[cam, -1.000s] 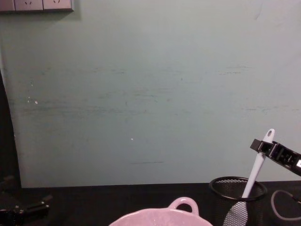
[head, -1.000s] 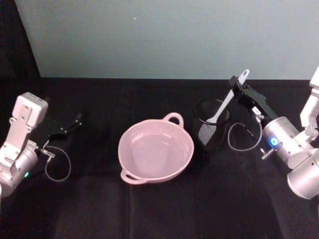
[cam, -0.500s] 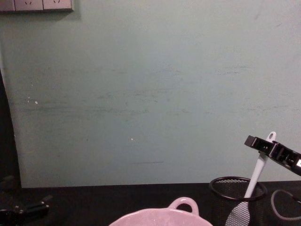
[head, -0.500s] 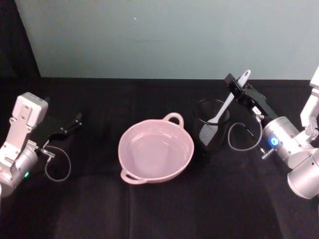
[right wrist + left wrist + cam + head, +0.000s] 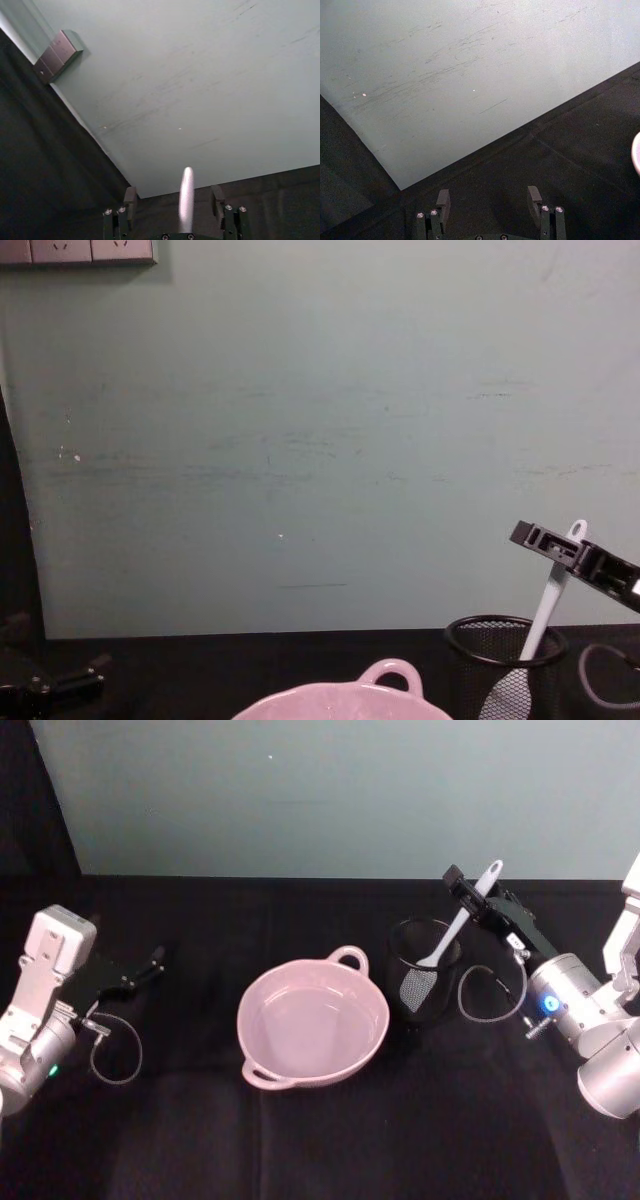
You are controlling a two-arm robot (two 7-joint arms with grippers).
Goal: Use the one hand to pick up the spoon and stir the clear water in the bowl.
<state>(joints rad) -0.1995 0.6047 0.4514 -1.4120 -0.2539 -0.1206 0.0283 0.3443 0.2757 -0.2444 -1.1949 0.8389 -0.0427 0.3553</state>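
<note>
The white spoon (image 5: 458, 921) stands tilted in a black wire-mesh cup (image 5: 423, 983), its handle end with the hole pointing up and back. My right gripper (image 5: 477, 893) is open around the upper handle, one finger on each side. In the right wrist view the spoon handle (image 5: 186, 199) rises between the fingers (image 5: 131, 196) with a gap on both sides. The pale pink bowl (image 5: 262, 1038) with clear water sits left of the cup. From the chest view the right gripper (image 5: 549, 541) hangs over the cup (image 5: 470, 660) with the spoon (image 5: 548, 602) passing through it.
My left gripper (image 5: 143, 970) rests open and parked at the table's left, its fingers (image 5: 443, 200) apart over black cloth. A pale green wall backs the table. A grey cable loop (image 5: 478, 995) hangs beside the mesh cup.
My right gripper has opened, and the spoon handle now lies between its fingers. The spoon, the bowl and the left arm have stayed in place.
</note>
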